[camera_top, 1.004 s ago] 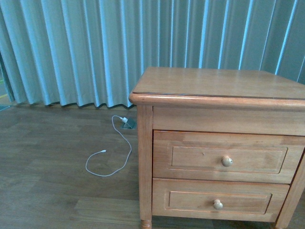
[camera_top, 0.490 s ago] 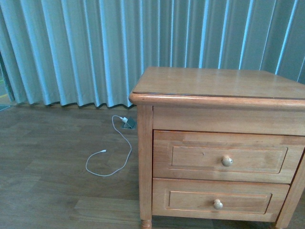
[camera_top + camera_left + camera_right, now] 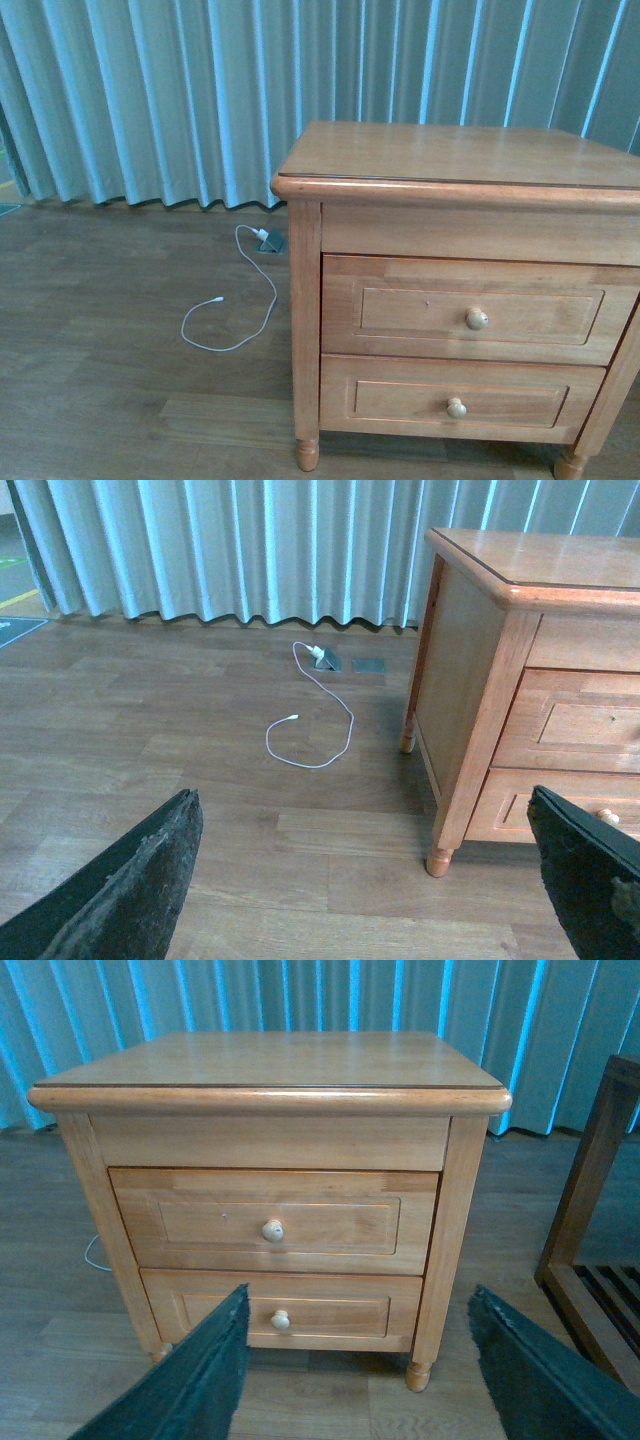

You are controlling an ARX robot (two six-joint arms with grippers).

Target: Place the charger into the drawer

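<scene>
The drawer (image 3: 470,310) is shut, its round pale knob (image 3: 477,319) centred on the recessed panel, in the upper half of the nightstand (image 3: 455,160) front. I can make out the charger in the overhead and left wrist views. In the right wrist view the drawer sits at about 12 o'clock from my right pincer (image 3: 357,1300), well apart from it; the jaws are spread wide and hold nothing. My left pincer (image 3: 362,800) is likewise spread and bare, hanging over the floor (image 3: 90,330), with the nightstand's corner at roughly 2 o'clock from it.

The lower drawer (image 3: 460,402) is shut too. The nightstand stands on dark wood-plank floor before pale blue pleated curtains (image 3: 150,90). At 9 o'clock from the nightstand the charger's thin white cable (image 3: 245,320) loops across the floor, running back to a floor socket (image 3: 268,241) near the curtain hem. At 3 o'clock from the nightstand, in the right wrist view, stands a slatted wooden frame (image 3: 595,1240). Bare floor stretches in front of the drawers and out towards 9 o'clock.
</scene>
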